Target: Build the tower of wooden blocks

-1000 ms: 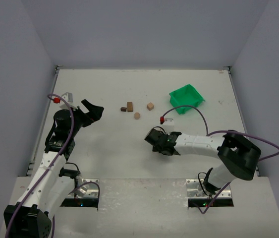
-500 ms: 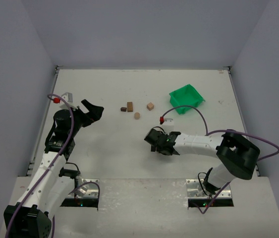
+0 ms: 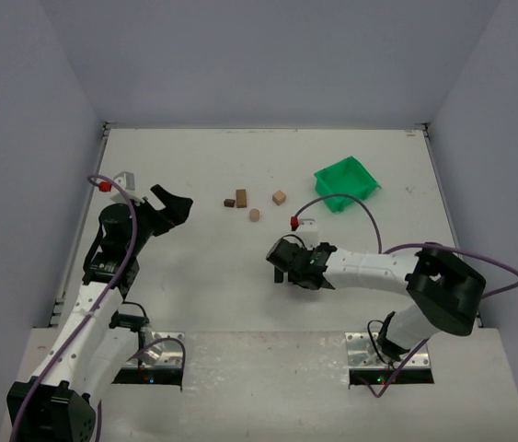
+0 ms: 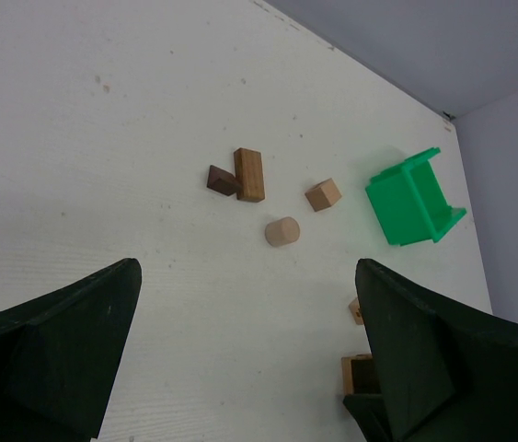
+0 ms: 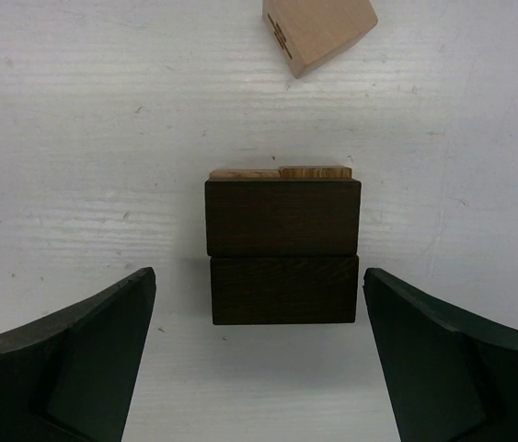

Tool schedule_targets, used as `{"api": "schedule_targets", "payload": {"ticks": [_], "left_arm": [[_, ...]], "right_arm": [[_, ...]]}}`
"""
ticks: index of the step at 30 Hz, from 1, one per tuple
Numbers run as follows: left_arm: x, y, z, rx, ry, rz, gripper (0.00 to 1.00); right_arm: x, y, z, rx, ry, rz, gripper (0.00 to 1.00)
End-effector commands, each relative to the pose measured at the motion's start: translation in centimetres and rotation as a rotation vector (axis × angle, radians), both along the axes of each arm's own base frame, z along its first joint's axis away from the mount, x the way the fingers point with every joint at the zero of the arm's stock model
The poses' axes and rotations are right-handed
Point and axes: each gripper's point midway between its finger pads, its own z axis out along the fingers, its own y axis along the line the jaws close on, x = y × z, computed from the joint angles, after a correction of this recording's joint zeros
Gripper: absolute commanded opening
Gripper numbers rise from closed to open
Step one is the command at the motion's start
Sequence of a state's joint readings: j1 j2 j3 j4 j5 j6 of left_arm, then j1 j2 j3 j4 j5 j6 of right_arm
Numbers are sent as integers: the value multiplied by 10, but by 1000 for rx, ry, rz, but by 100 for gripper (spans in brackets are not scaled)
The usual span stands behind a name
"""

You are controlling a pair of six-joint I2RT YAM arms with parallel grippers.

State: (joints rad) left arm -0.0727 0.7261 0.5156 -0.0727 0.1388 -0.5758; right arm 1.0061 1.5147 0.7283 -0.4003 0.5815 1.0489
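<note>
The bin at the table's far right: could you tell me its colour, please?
The bin is bright green, clearest in the top external view.

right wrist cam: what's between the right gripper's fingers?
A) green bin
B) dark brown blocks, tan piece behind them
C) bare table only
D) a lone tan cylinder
B: the dark brown blocks sit in the gap of the open right gripper, clear of both fingers, with a tan piece showing at their far edge.
</note>
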Motion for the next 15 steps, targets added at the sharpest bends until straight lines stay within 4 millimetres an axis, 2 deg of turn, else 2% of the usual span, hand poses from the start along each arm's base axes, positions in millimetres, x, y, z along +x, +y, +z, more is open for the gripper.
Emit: {"api": "schedule_targets", "payload": {"ticks": [1, 8, 15], "left_arm": [[1, -2, 11, 5, -52, -14, 100], [2, -1, 9, 6, -40, -6, 100], [12, -7, 0, -8, 12, -34, 100]], "right_arm": [[7, 11, 19, 49, -62, 37, 93], [15, 14, 48, 69, -156, 153, 99], [28, -17, 79, 30, -322, 139, 99]]}}
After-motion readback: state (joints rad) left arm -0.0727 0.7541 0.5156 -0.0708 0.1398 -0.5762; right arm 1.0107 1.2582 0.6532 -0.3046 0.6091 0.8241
